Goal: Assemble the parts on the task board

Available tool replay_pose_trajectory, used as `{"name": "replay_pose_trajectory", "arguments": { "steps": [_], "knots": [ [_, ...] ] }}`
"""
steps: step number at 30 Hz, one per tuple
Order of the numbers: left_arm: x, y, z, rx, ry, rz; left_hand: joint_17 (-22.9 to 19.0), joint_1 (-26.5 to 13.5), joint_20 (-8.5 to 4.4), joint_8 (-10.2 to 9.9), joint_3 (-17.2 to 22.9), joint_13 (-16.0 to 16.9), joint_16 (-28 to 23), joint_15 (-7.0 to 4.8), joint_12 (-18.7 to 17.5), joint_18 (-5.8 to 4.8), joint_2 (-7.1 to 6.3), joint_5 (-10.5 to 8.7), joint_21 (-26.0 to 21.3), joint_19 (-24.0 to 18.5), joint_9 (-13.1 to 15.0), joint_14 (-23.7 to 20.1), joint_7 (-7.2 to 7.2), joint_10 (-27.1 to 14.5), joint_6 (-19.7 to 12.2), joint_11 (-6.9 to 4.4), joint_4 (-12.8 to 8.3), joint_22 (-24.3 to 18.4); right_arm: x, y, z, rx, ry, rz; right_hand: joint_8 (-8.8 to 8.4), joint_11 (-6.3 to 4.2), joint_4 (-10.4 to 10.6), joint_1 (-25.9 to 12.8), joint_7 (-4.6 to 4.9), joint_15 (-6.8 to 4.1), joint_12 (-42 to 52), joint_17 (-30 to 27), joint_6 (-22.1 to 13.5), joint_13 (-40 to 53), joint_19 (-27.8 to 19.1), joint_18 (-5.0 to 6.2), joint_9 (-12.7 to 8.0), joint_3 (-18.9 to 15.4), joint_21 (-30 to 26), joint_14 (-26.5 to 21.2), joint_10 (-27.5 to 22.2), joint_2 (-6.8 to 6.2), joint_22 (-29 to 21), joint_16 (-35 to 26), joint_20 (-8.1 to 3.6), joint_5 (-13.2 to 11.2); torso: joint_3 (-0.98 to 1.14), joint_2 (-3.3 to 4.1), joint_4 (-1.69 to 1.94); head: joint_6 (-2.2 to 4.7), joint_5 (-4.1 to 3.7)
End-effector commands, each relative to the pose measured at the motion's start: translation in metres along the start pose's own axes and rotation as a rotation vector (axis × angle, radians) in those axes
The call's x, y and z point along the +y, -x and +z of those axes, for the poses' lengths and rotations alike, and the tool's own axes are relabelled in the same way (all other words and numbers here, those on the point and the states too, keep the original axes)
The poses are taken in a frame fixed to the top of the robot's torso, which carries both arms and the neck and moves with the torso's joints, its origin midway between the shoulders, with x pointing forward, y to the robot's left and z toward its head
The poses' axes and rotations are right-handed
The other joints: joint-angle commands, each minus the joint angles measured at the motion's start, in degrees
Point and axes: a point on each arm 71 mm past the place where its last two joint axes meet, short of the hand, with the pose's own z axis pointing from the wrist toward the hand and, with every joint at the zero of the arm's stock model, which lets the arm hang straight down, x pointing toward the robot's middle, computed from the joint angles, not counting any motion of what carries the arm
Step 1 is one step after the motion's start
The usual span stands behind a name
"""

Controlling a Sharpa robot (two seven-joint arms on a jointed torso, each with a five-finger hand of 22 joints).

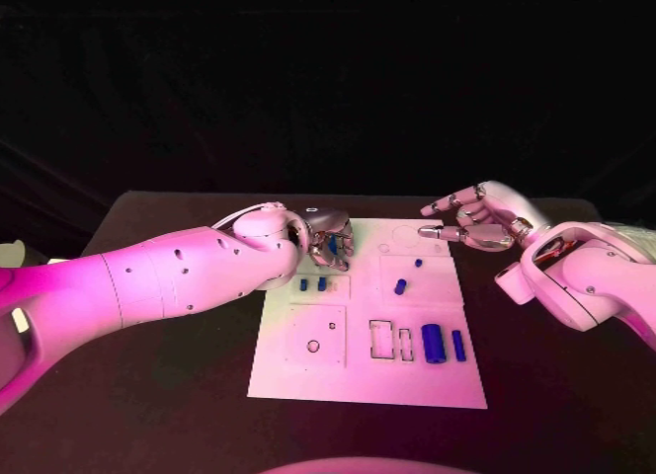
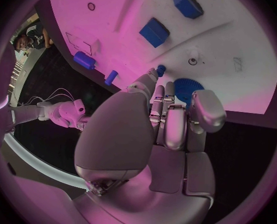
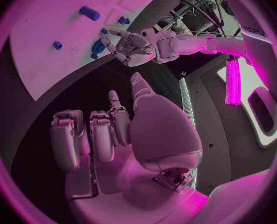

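Task board (image 1: 414, 385): left hand (image 1: 328, 243) apparently on blue gear (image 2: 187, 88); right hand (image 1: 478, 219) empty.

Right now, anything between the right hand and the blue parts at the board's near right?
Nothing visible. The right hand hovers empty past the task board's far right corner; the two blue parts lie on open board, with the left hand across at the far left.

**Count of things.** One board (image 1: 369, 390) is lying on one table (image 1: 556, 415). In the head view six blue parts are lying on the board:
- two blocks, one (image 1: 302, 283) beside the other (image 1: 322, 282)
- two pegs (image 1: 418, 264) and (image 1: 401, 287)
- one thick cylinder (image 1: 432, 344)
- one thin cylinder (image 1: 457, 344)

A seventh part, one gear (image 2: 187, 88), is sitting by the fingers (image 2: 152, 82) of the left hand (image 1: 328, 242). Two hands are showing, the other being the right hand (image 1: 478, 219).
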Motion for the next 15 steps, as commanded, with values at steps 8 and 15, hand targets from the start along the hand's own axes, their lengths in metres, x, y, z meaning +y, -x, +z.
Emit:
{"name": "replay_pose_trajectory", "arguments": {
  "steps": [8, 15],
  "knots": [
    [-0.0020, -0.0061, 0.0030, 0.044, 0.007, 0.022, -0.32, 0.03, -0.01, -0.72, 1.28, -0.61, 0.02, -0.44, -0.90, -1.16, 0.29, 0.39, 0.60, 0.42, -0.34, 2.16, 0.03, 1.16, 0.83, -0.10, -0.13, 0.41, 0.0009, -0.0018, 0.0002, 0.014, 0.008, 0.000, 0.04, 0.08, -0.07, 0.11, -0.19, 0.29, -0.26, 13.58, -0.10, 8.14, 4.07, -0.38, 0.10, -0.17, -0.24, 5.72, 0.06, 0.30, 11.48, -0.18, 0.06, 0.39, 0.03, -0.03, 0.02, -0.30, 0.06],
    [-0.0035, -0.0077, 0.0039, 0.053, 0.007, 0.022, -0.42, -0.05, -0.03, -0.86, 1.61, -0.78, 0.05, -0.45, -1.12, -1.18, 0.35, 0.38, 0.72, 0.43, -0.43, 2.16, 0.01, 1.40, 1.01, -0.12, -0.12, 0.56, 0.0013, -0.0022, 0.0004, 0.015, 0.009, 0.000, 0.04, 0.08, -0.07, 0.11, -0.19, 0.29, -0.26, 13.58, -0.10, 8.14, 4.07, -0.38, 0.10, -0.17, -0.24, 5.72, 0.06, 0.30, 11.48, -0.18, 0.06, 0.39, 0.05, -0.04, 0.00, -0.40, -0.02]
  ]
}}
